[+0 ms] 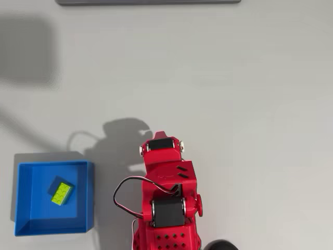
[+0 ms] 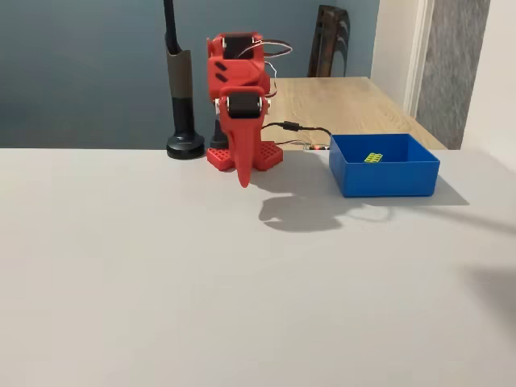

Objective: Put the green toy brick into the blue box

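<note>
The green toy brick (image 1: 61, 193) lies inside the blue box (image 1: 89, 195), studs up and turned at an angle, near the middle of the floor. In the fixed view the green toy brick (image 2: 372, 158) shows just over the rim of the blue box (image 2: 387, 181). The red arm (image 1: 166, 182) is folded up beside the box and apart from it. Its gripper (image 2: 244, 179) hangs straight down with the fingers together in one narrow point just above the table, and it holds nothing.
A black post on a round foot (image 2: 184, 121) stands beside the arm's base. A black cable (image 1: 125, 192) loops off the arm towards the box. A dark strip (image 1: 148, 2) lies along the far table edge. A wooden table (image 2: 347, 97) stands behind.
</note>
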You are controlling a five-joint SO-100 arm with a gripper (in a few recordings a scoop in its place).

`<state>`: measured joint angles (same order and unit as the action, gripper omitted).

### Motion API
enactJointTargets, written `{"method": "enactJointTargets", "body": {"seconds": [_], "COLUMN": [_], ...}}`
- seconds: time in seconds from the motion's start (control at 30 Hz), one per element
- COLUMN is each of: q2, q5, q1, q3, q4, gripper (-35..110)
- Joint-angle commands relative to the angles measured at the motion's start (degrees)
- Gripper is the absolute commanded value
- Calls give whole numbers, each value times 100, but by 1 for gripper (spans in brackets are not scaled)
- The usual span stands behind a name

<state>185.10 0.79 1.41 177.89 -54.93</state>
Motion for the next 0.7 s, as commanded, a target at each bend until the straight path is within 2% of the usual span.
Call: {"method": "enactJointTargets", "body": {"seconds": [0.0, 0.67], "q2": [62, 62], "q5": [53, 44], "q1": [53, 26], "q3": [-18, -18], "q4": [88, 88], "gripper": [0, 0]}}
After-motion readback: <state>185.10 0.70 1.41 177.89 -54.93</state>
